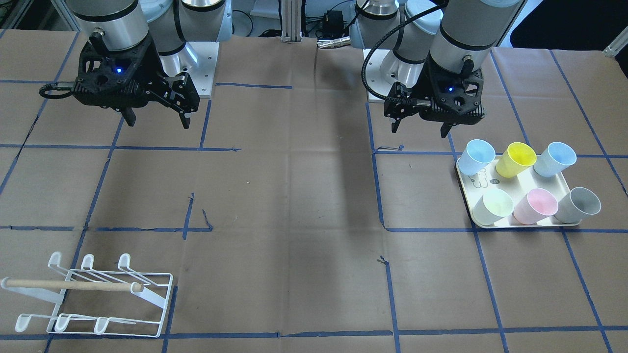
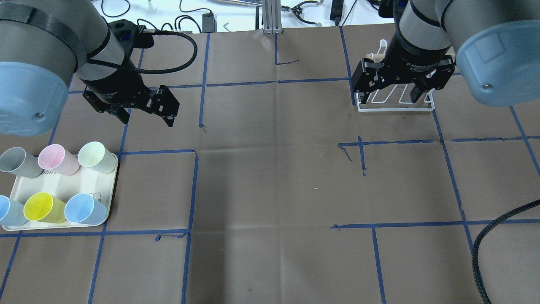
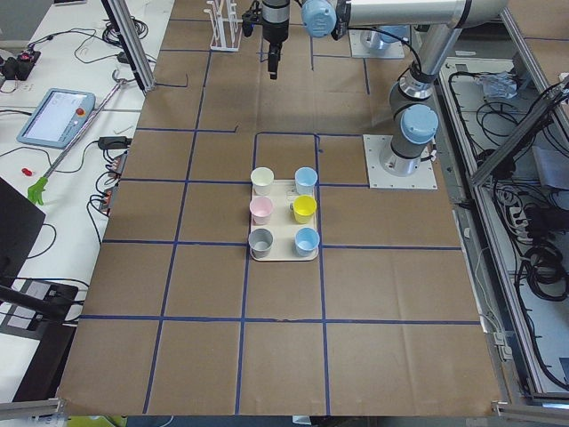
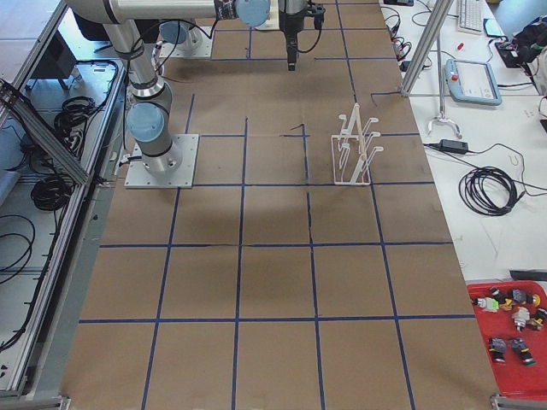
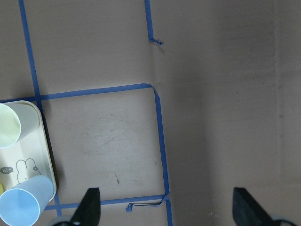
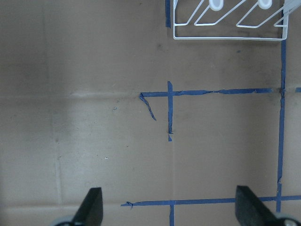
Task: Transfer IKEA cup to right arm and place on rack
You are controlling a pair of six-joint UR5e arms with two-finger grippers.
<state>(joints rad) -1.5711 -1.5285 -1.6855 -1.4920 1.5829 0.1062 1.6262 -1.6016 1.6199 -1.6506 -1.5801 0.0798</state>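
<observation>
Several IKEA cups stand on a cream tray (image 1: 467, 198): two light blue, a yellow (image 1: 515, 159), a pale green, a pink (image 1: 536, 206) and a grey one. My left gripper (image 1: 419, 130) hangs open and empty above the table beside the tray; it also shows in the overhead view (image 2: 147, 121). My right gripper (image 1: 158, 123) is open and empty, high over the table's other side. The white wire rack (image 1: 93, 299) with its wooden dowel stands empty at the far edge. In the overhead view the right gripper (image 2: 390, 99) partly hides the rack (image 2: 396, 105).
Brown paper with a blue tape grid covers the table. The left wrist view shows the tray (image 5: 35, 155) corner with a pale green cup (image 5: 9, 125) and a blue cup (image 5: 21, 207). The right wrist view shows the rack's base (image 6: 230, 30).
</observation>
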